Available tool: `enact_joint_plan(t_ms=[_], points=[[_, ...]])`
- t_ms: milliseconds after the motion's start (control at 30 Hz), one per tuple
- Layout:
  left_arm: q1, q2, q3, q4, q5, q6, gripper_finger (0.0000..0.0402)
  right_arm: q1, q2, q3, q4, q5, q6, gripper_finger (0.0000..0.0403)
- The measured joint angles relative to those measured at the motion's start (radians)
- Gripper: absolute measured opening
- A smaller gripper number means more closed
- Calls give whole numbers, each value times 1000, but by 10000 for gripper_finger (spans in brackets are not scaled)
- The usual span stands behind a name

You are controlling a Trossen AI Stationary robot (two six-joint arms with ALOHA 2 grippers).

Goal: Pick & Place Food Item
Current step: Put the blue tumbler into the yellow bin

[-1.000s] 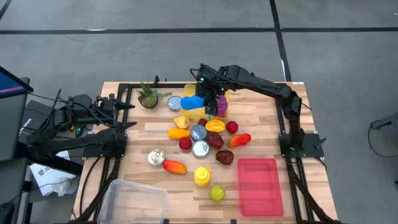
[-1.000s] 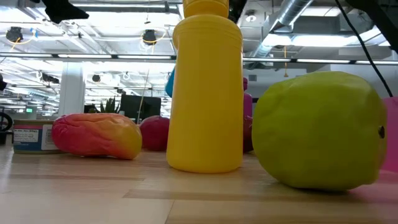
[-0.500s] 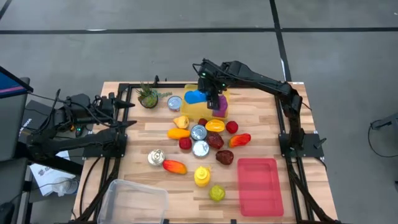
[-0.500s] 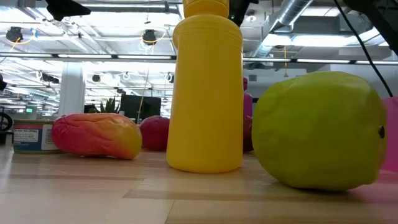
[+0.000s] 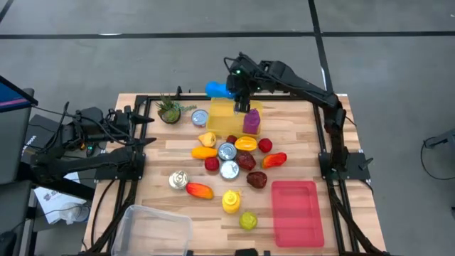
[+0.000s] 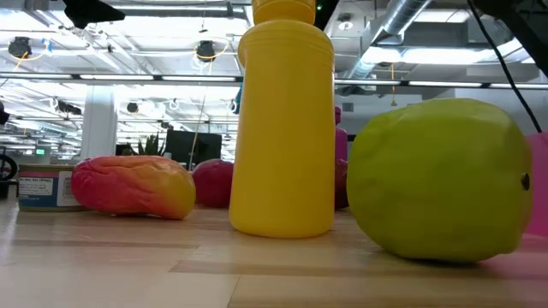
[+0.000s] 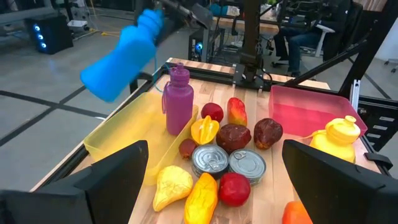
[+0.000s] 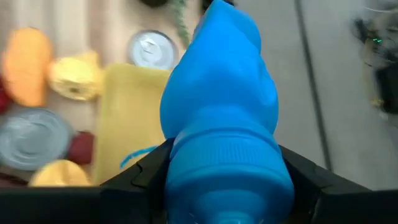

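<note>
Blue bottle (image 5: 217, 89) is clamped in the right gripper (image 5: 234, 87), held in the air over the table's (image 5: 298, 128) far edge, just past the yellow tray (image 5: 222, 117). Long axis is roughly horizontal in the high view: cap end sits between the right gripper's fingers, base points toward the left-arm side. Left wrist view shows the same bottle (image 7: 121, 59) tilted, base lower than the neck, hanging above the tray's (image 7: 127, 134) far end. Right wrist view looks straight down the bottle (image 8: 224, 118) from cap to base, jaws closed on the ribbed cap section. Purple bottle (image 5: 251, 121) stands upright at the tray's right-hand corner, well below the blue one. Cluster of food on the table near the tray: two cans (image 5: 227, 160) touching each other, red apple (image 5: 265, 146), yellow pear (image 5: 207, 139), mango (image 5: 200, 190), yellow mustard bottle (image 5: 230, 201), green apple (image 5: 247, 221). Pink bin (image 5: 296, 212) sits on the near right, clear bin (image 5: 153, 229) on the near left. Left gripper (image 5: 146, 131) is parked at the table's left edge, jaws spread wide, holding nothing; its fingers (image 7: 106, 180) frame the left wrist view.
</note>
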Motion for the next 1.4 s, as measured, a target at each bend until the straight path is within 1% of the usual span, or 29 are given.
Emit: enact_joint_plan(t_ms=[67, 333, 467, 567, 633, 767, 833, 1000, 1400], points=[[0, 0, 0, 0, 0, 0, 365, -17, 0, 24, -25, 27, -6, 194], [0, 0, 0, -1, 0, 0, 365, -132, 0, 35, -210, 28, 70, 194], [0, 0, 0, -1, 0, 0, 365, -177, 1, 28, -262, 10, 86, 194], [0, 0, 0, -1, 0, 0, 365, -211, 0, 27, -304, -47, 96, 194], [0, 0, 0, -1, 0, 0, 365, -229, 0, 10, -298, -78, 100, 194], [0, 0, 0, -1, 0, 0, 365, -255, 0, -33, -308, -103, 110, 194], [0, 0, 0, -1, 0, 0, 365, -258, -1, -66, -301, -136, 108, 194], [0, 0, 0, -1, 0, 0, 365, -258, 0, -126, -288, -166, 98, 194], [0, 0, 0, -1, 0, 0, 365, -264, 0, -247, -247, -172, 56, 194]])
